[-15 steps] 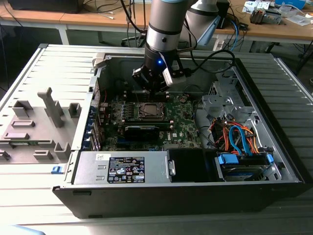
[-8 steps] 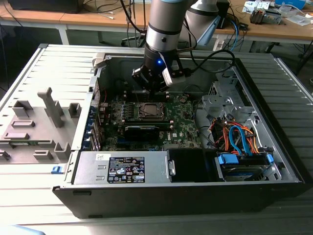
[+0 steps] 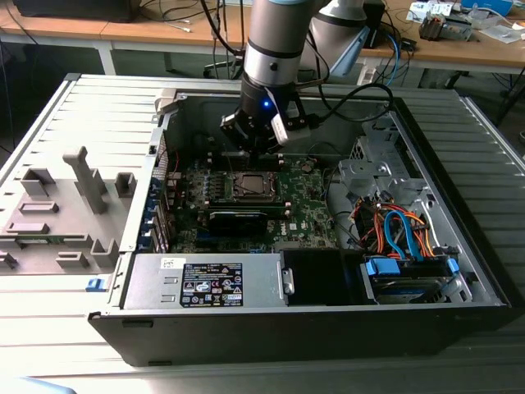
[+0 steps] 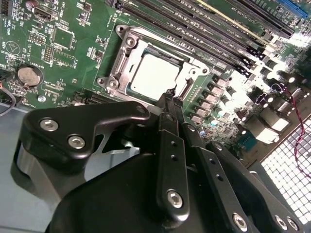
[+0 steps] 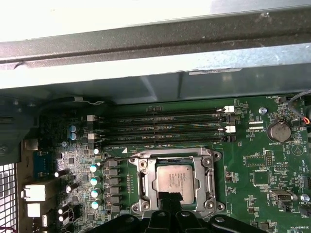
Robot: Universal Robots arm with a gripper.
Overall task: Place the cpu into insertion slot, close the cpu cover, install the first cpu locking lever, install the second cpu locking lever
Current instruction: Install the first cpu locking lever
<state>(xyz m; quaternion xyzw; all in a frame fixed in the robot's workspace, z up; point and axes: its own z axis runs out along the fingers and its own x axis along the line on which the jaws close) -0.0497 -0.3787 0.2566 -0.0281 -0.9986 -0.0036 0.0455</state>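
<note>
At the socket's near edge, gripper (image 4: 169, 99): its fingers are pressing together into one thin tip with nothing between them, and that tip is hanging just over the rim of the cover, probably so a narrow point can work there.
Cpu (image 5: 175, 182): it is lying flat in the insertion slot (image 5: 144, 180), silvery top showing through the window, so the placing looks done.
Cpu cover (image 4: 127, 42): the metal frame is sitting down flat around the chip in both wrist views, apparently closed over it.
Locking levers: a thin wire is running along the frame's far side in the first wrist view; whether it is latched cannot be told.
Green board (image 3: 308, 209): it is carrying the socket near its middle, memory slots (image 5: 160, 127) beyond.
Computer case (image 3: 459, 271): it is lying open on its side, leaving the arm room to reach down inside.
</note>
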